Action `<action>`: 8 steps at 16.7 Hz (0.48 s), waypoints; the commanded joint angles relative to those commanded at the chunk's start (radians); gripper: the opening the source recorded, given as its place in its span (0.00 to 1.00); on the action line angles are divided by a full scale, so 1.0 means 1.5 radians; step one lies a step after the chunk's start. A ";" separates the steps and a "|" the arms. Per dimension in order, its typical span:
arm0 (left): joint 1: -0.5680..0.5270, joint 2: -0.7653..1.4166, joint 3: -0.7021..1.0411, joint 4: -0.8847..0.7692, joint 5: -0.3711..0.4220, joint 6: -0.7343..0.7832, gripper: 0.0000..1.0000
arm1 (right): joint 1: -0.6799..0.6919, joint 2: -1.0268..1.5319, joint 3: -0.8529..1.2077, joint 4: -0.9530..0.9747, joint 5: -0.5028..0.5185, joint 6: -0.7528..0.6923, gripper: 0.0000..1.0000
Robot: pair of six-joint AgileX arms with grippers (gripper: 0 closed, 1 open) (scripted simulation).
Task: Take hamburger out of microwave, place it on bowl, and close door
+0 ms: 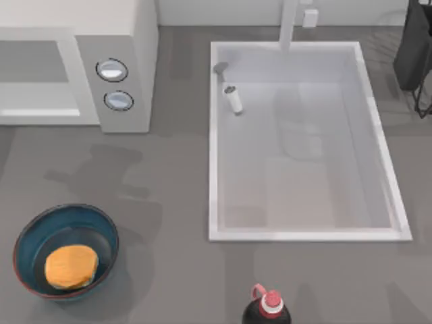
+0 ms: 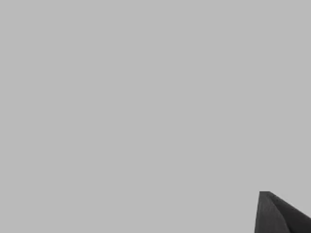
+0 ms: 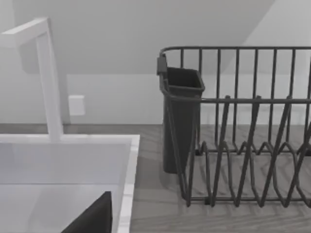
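Grey counter (image 1: pixel 175 175) carries the microwave (image 1: pixel 128 40) at ten o'clock, its door (image 1: pixel 37 81) shut. Toward seven o'clock, the hamburger (image 1: pixel 71 266) lies inside the bowl (image 1: pixel 30 233). Right of centre sits a white sink (image 1: pixel 216 135). Whether either arm's fingers are wide or narrow, I cannot tell.

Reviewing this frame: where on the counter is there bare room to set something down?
The widest bare patch lies between the microwave, the bowl holding the hamburger, and the sink. A narrower strip runs below the sink, beside the dark bottle. The top right corner is crowded by the dish rack.
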 joint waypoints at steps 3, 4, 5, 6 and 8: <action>0.162 0.143 0.323 -0.008 0.012 0.172 0.00 | 0.000 0.000 0.000 0.000 0.000 0.000 1.00; 0.216 0.191 0.430 -0.010 0.016 0.229 0.00 | 0.000 0.000 0.000 0.000 0.000 0.000 1.00; 0.269 0.238 0.537 -0.013 0.020 0.285 0.00 | 0.000 0.000 0.000 0.000 0.000 0.000 1.00; 0.321 0.284 0.642 -0.015 0.023 0.341 0.00 | 0.000 0.000 0.000 0.000 0.000 0.000 1.00; 0.424 0.376 0.848 -0.020 0.031 0.450 0.00 | 0.000 0.000 0.000 0.000 0.000 0.000 1.00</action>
